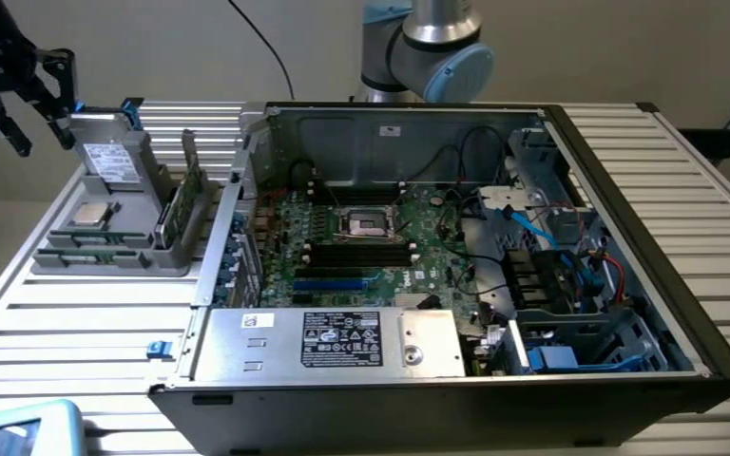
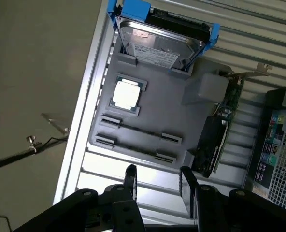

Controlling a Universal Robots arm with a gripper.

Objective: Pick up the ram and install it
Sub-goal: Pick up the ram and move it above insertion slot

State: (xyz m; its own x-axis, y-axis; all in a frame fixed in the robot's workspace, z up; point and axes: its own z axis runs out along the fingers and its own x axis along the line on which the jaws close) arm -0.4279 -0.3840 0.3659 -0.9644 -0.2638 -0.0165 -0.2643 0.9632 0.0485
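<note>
Slatted metal table (image 1: 61,323), with an open desktop case (image 1: 467,408) standing on it. We find the ram (image 2: 142,130) outside the case, in the grey parts tray (image 2: 167,104) beside it. In the wrist view it reads as a thin dark line between two end clips, which we take for the stick standing on edge. A second such line runs parallel just beside it.

The gripper (image 2: 158,186) hangs above the table with its fingers (image 2: 130,180) spread wide and holding nothing. The ram lies ahead of the fingertips, near the tray's edge on their side, with the square silver processor (image 2: 127,94) beyond it. Its long axis runs nearly parallel to the line from one finger to the other. We judge the fingers would have to turn to close across its thin faces.

Farther out stand the hard drive (image 2: 157,43) in its blue-tabbed carrier and a green expansion card (image 2: 215,140), upright at the tray's side nearest the case. In the exterior view the gripper sits high at the exterior view's left, well apart from the case.

The drive's white label and the power supply label (image 1: 339,339) carry print we cannot read, and we can make out no brand.
</note>
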